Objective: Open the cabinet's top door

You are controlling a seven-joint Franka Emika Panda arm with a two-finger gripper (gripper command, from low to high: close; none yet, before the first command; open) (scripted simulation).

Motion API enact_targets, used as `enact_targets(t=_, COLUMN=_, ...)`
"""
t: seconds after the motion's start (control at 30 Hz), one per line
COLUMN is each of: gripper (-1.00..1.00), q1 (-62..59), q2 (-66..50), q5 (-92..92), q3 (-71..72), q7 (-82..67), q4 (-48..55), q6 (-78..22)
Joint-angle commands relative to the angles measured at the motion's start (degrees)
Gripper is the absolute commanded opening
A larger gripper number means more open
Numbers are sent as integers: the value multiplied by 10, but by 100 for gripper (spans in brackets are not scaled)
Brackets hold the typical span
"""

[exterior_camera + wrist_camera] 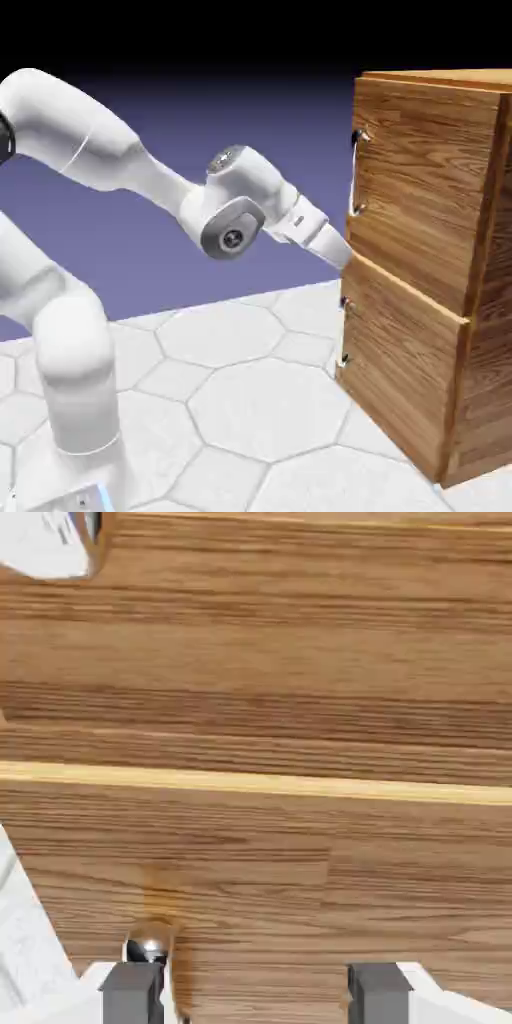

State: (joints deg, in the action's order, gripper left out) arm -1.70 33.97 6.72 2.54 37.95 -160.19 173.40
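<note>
The claw (256,993) is spread wide with nothing between its tips, while the top door (425,190), with its slim silver handle (352,185), sits above the lower panel (400,365) at the exterior view's right.

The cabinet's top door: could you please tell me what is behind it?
Nothing behind the top door can be seen; it looks closed, its wood panel covering the inside.

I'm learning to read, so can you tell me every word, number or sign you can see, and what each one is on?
No text can be read on the cabinet.
Small dark marks on the arm, near its hand end: too small to read.
Tiny marks on the panel at the arm's base: too blurred to read.
</note>
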Motion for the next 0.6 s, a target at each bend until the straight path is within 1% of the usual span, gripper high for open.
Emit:
enact_targets(t=0.0, gripper=0, q1=-9, q2=5, q5=25, q3=9, q7=-17, q4=3, q6=-2)
enact_targets(t=0.57, gripper=0, q1=-160, q2=88, q5=449, q3=169, q7=-300, q4=54, q6=-41)
